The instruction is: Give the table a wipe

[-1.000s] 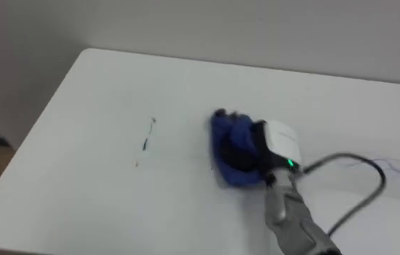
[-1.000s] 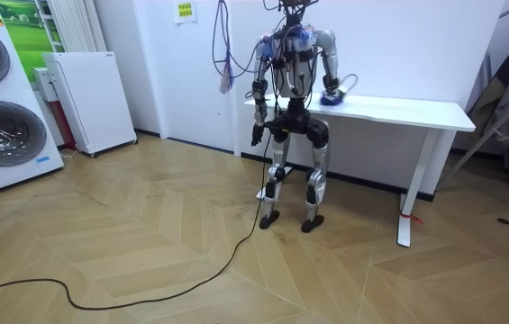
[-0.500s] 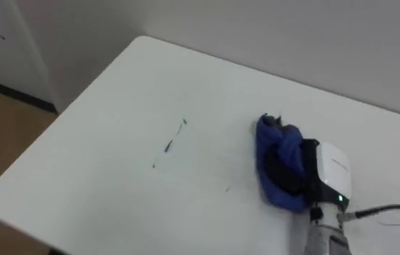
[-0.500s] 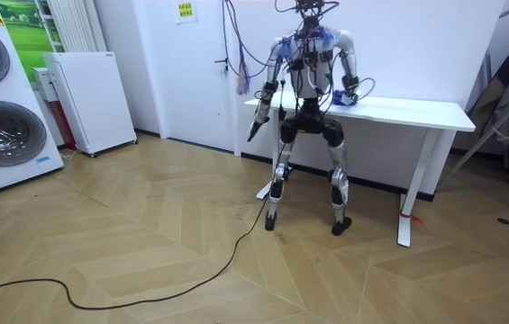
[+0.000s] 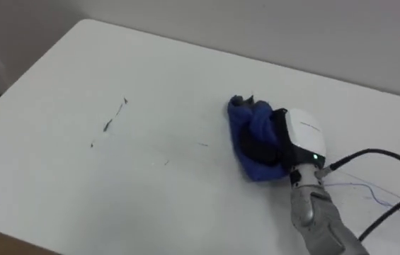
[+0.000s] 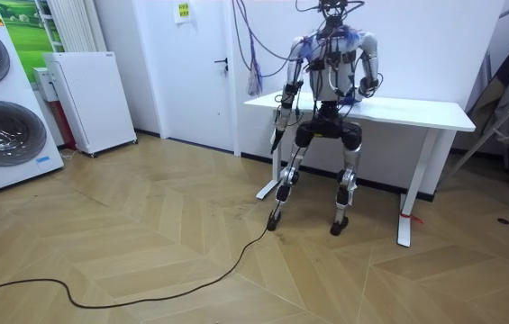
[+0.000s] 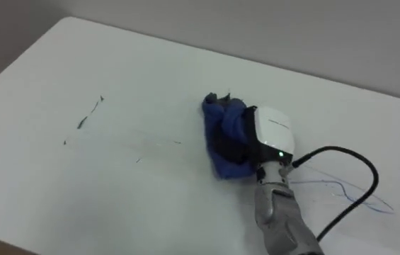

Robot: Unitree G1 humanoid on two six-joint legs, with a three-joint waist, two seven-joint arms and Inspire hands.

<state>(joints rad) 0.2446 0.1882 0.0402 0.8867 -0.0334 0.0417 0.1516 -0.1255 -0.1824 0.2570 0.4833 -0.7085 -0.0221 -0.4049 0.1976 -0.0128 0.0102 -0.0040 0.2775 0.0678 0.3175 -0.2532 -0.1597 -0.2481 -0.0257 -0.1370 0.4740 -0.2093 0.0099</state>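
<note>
The right hand (image 5: 297, 136) sits on the white table (image 5: 150, 212) with its fingers curled into a bunched-up blue cloth (image 5: 248, 126), gripping it around mid-table. A few dark scribble marks (image 5: 107, 125) sit well off to the cloth's left. The left hand (image 6: 277, 141) just hangs beside the table's edge; can't tell its state.

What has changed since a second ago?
The robot sidestepped along the table toward the room view's right, and its right robot hand slid the blue cloth that way, farther from the dark marks. Unchanged: the hand stays on the cloth, the marks remain, the left robot hand hangs at its side.
</note>
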